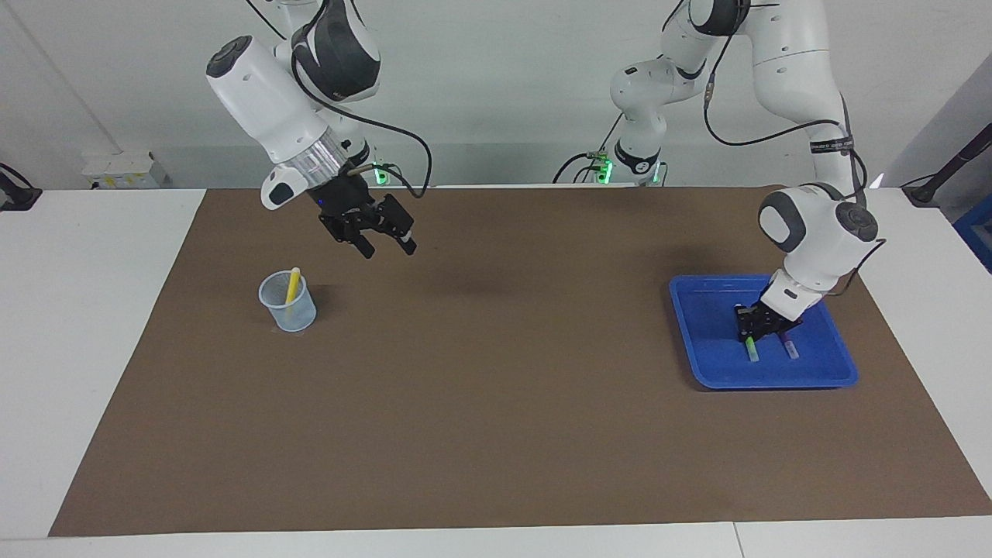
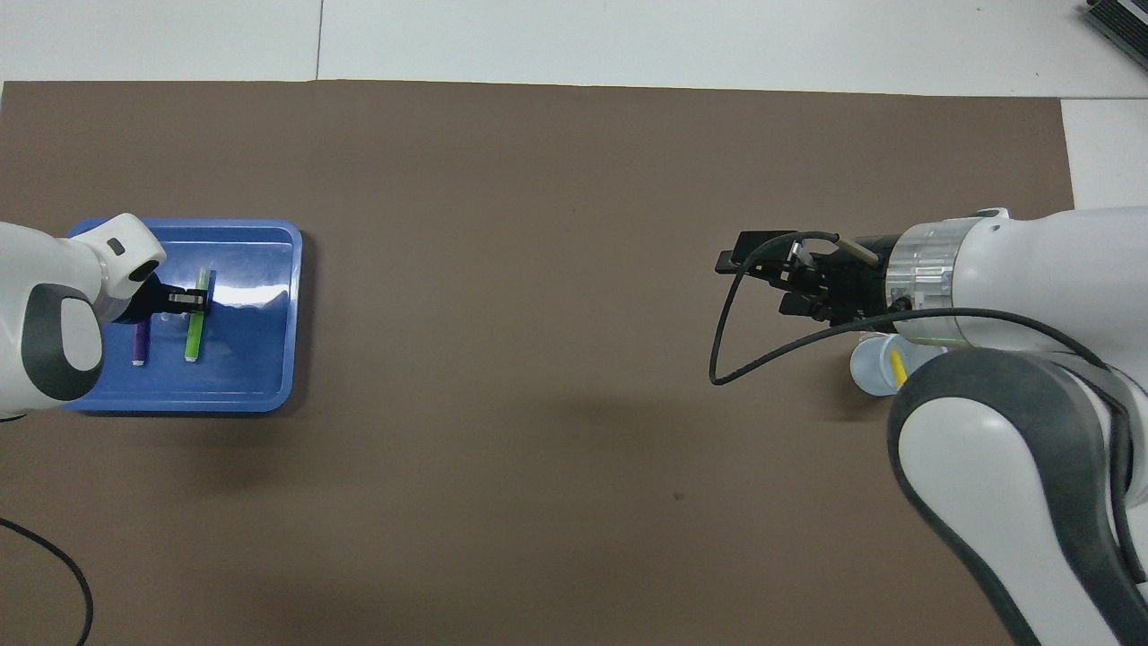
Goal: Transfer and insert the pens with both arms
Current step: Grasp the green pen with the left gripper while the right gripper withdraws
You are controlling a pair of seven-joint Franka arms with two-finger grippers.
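The left tool [image 1: 751, 335] is down inside the blue tray [image 1: 821, 376], its fingers pinched tight across the green pen [image 1: 752, 350] toward the end that lies farther from the robots; the pen lies flat on the tray floor with its whitish tip pointing away from the robots. Just beside it, toward the left arm's end of the tabletop, the purple pen [image 1: 790, 347] lies parallel and untouched. Seen from overhead, the left tool [image 2: 190, 301] crosses the green pen [image 2: 192, 336] at a right angle, with the purple pen [image 2: 140, 343] alongside, both within the tray [image 2: 269, 395]. The tray sits on the brown mat [image 1: 496, 434] at the left arm's end of the tabletop. The right tool [image 1: 385, 246] hangs in the air with its fingers spread wide and nothing between them, over bare mat and beside the clear cup [image 1: 288, 307]. The cup stands upright toward the right arm's end, with the yellow pen [image 1: 292, 285] leaning inside it, its top past the rim. From overhead the right arm partly covers the cup [image 2: 868, 370].
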